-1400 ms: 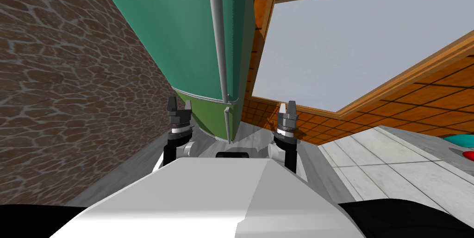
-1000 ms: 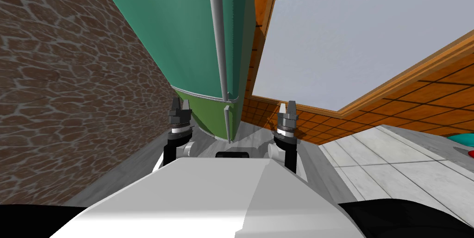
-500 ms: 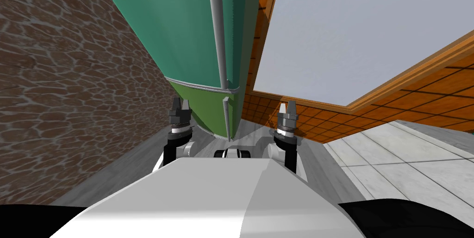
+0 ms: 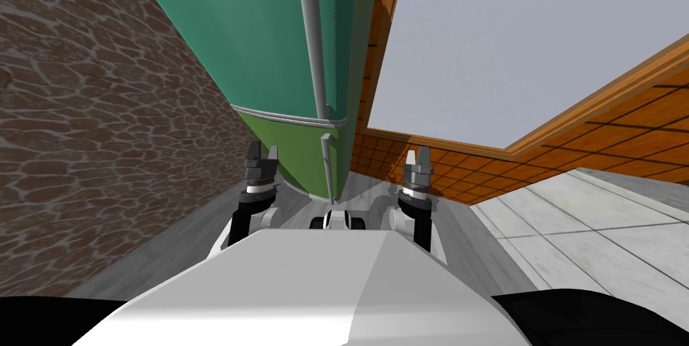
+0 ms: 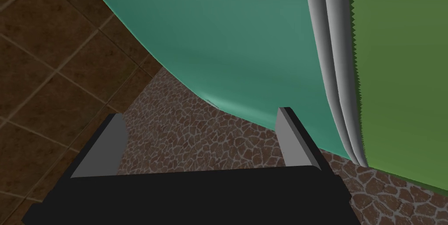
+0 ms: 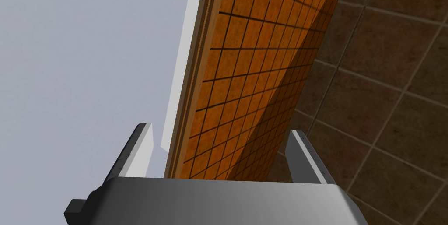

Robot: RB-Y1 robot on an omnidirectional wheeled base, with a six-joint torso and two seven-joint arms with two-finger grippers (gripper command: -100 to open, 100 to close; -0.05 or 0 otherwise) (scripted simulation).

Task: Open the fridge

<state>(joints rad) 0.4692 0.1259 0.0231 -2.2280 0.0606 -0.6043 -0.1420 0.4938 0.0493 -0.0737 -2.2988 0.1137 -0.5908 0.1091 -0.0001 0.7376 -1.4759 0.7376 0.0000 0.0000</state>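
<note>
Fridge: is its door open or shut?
Shut: the fridge front lies flush, with no gap or inside showing beside the handle.

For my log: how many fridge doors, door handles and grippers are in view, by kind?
Fridge doors: 2 (teal door, green door)
Grey handles: 2 (upper handle, lower handle)
Grippers: 2 (left gripper, right gripper)
Total: 6

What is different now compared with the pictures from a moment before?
I moved closer to the fridge, so it and its handle look larger; the things themselves did not move. Nothing was gripped or released. The left tool and right tool still hold nothing, short of the handle.
</note>
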